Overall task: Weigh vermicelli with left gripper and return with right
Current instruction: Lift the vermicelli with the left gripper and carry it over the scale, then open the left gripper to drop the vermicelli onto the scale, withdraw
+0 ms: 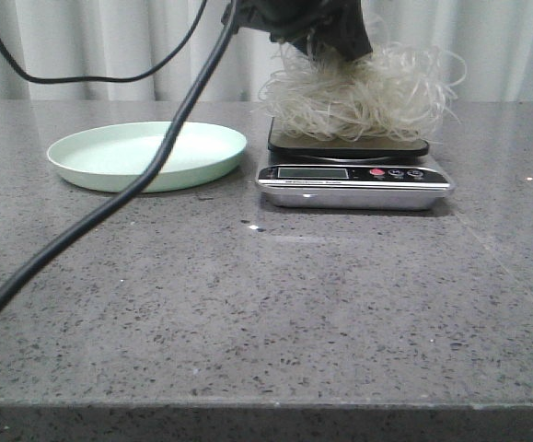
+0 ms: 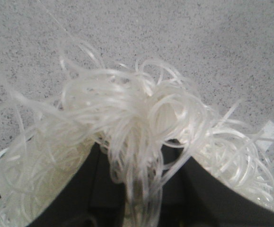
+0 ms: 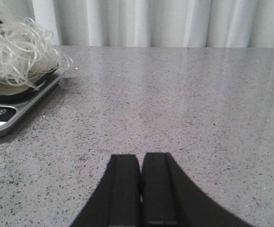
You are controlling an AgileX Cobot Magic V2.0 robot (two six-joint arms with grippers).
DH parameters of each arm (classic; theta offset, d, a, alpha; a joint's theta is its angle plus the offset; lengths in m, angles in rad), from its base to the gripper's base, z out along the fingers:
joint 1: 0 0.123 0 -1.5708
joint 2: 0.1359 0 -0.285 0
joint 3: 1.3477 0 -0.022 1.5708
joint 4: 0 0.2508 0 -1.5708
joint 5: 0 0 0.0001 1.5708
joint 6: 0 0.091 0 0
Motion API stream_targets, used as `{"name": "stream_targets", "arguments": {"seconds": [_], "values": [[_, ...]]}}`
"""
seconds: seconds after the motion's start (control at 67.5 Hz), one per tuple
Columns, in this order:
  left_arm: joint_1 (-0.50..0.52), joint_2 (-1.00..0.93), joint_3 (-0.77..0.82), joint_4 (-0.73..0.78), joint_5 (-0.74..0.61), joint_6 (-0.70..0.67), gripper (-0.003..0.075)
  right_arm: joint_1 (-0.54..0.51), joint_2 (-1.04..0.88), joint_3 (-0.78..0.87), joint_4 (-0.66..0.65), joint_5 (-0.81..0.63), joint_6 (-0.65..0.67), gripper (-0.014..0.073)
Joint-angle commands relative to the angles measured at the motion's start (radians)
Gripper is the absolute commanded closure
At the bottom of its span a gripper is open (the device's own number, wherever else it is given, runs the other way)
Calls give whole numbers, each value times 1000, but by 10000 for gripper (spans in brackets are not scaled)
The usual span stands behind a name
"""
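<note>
1. The vermicelli [image 1: 363, 92] lies as a loose whitish heap on the dark platform of a kitchen scale [image 1: 353, 175], which stands on the grey speckled table [image 1: 266, 304] to the right of centre in the front view.
2. The left tool [image 1: 335, 41] reaches down from the top of the front view into the upper left part of the heap; its black body hides the strands directly under it.
3. In the left wrist view, the left tool's dark fingers [image 2: 80, 194] stand close together with a bundle of vermicelli [image 2: 137, 132] running up through the narrow gap between them, so the tool is pinching the noodles.
4. Strands spill and curl out on every side of the fingers in that view, with the table visible beyond them.
5. A pale green plate [image 1: 146, 157] sits on the table just to the left of the scale, not touching it, with nothing visible in it.
6. A black cable [image 1: 110, 198] crosses the front view diagonally from the top centre to the lower left edge, passing in front of the plate.
7. The scale's front strip shows a small display and a red button beside darker buttons; the reading is too small to tell.
8. The right tool [image 3: 140, 189] hangs low over bare table well to the right of the scale, its two fingers pressed together with nothing between them.
9. In the right wrist view, the scale and part of the noodle heap appear at the left edge, apart from the right tool.
</note>
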Motion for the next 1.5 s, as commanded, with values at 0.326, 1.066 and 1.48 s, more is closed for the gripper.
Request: {"name": "stream_targets", "arguments": {"seconds": [0.326,1.066,1.48], "values": [[-5,-53,-36,4,-14,-2,576,0,-15,-8,2,-88,-1,442],[-3,-267,-40,142,45,-2,176,0,-15,-8,2,-90,-1,442],[118,-531,46,266,134,-40,356,0,-15,-8,2,-112,-1,442]]}}
